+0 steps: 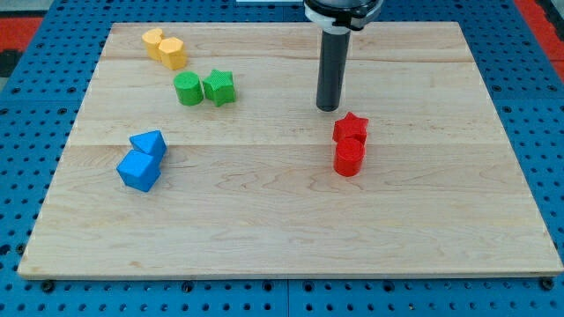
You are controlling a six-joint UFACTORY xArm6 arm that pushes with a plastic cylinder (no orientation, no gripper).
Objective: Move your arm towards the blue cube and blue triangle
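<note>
Approach step starting: my tip (328, 107), bare and holding nothing, is sitting just above the red star (351, 128), needing travel toward view's left to the touching blue cube (138, 170) and blue triangle (149, 143).

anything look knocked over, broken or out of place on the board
Nothing stands out. The blocks sit in four tidy colour pairs on the wooden board: yellow, green, red, and the blue cube with the blue triangle. My tip rests just above the red pair, far right of the blue ones.
</note>
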